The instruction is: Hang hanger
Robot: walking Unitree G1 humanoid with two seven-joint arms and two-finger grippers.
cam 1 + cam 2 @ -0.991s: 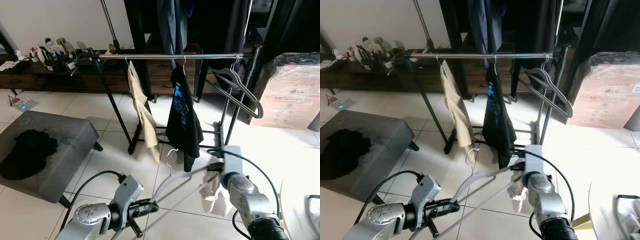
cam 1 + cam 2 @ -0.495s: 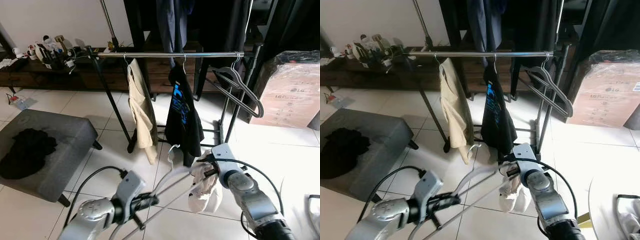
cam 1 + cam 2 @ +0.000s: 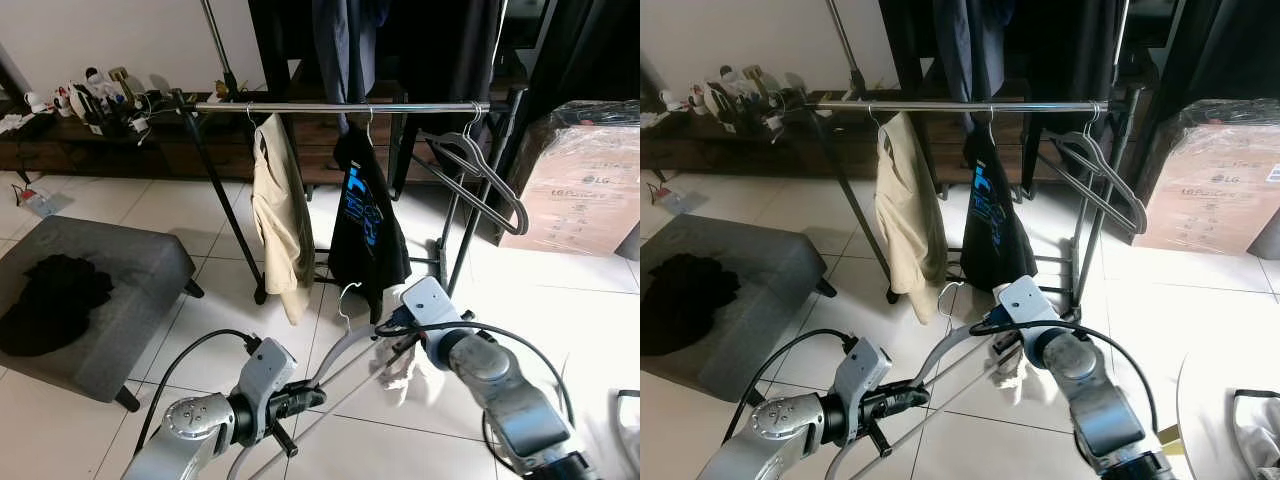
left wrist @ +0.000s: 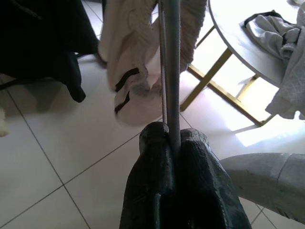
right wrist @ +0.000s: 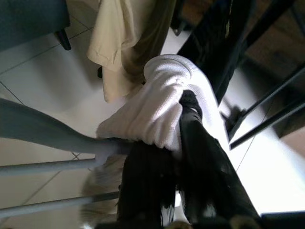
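A grey hanger (image 3: 338, 348) lies slanted low in front of me, its hook (image 3: 346, 294) pointing up toward the chrome rail (image 3: 340, 106). My left gripper (image 3: 302, 398) is shut on the hanger's lower bar; the left wrist view has its fingers (image 4: 157, 143) clamped around the bar (image 4: 170, 57). A white knit garment (image 3: 406, 368) hangs from the hanger's right end. My right gripper (image 3: 394, 334) is shut on that garment, its fingers (image 5: 147, 167) pinching the bunched white knit (image 5: 162, 105) beside the hanger's arm (image 5: 47, 138).
A beige shirt (image 3: 280, 220) and a black T-shirt (image 3: 365, 225) hang on the rail, with bare grey hangers (image 3: 478, 172) at its right end. A grey ottoman (image 3: 120, 270) carrying a black garment (image 3: 55, 300) stands at left. A cardboard box (image 3: 585, 190) sits at right.
My right gripper has moved left and up along the hanger with the white garment, which is now bunched closer to the hanger's shoulder. The left gripper keeps its hold.
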